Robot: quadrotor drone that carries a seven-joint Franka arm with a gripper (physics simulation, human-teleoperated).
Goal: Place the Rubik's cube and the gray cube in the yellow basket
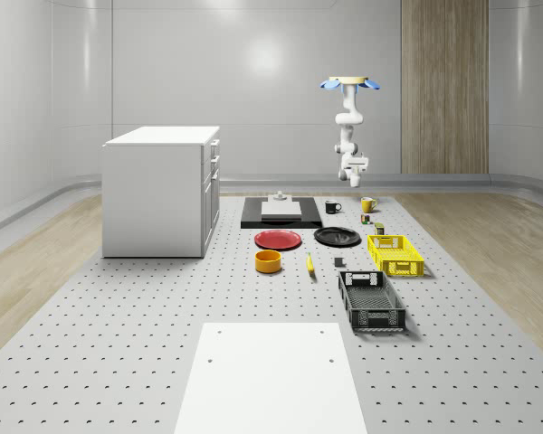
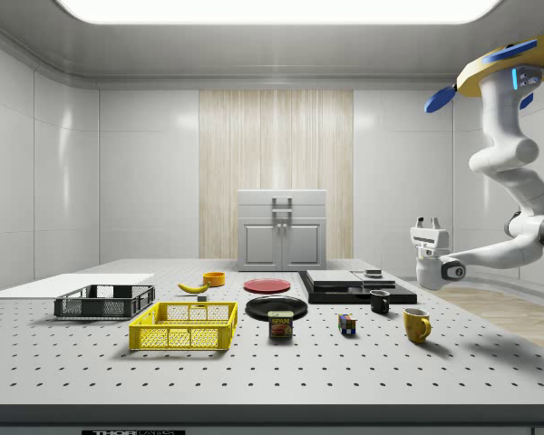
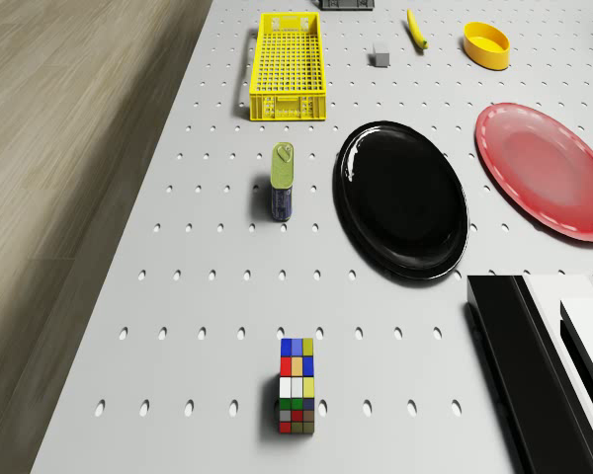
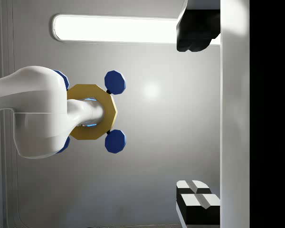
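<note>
The Rubik's cube stands on the perforated table near a yellow mug. The small gray cube lies beside the yellow basket, which holds nothing. The drone hovers high over the table's far right part, above the mugs and the Rubik's cube. Its arm hangs down and curls back up. My gripper points up toward the ceiling, well above the table, open with nothing between its fingers.
A tin can stands between the Rubik's cube and the yellow basket. A black plate, red plate, orange bowl, banana, two mugs, a black basket, a black tray and a white cabinet also sit on the table.
</note>
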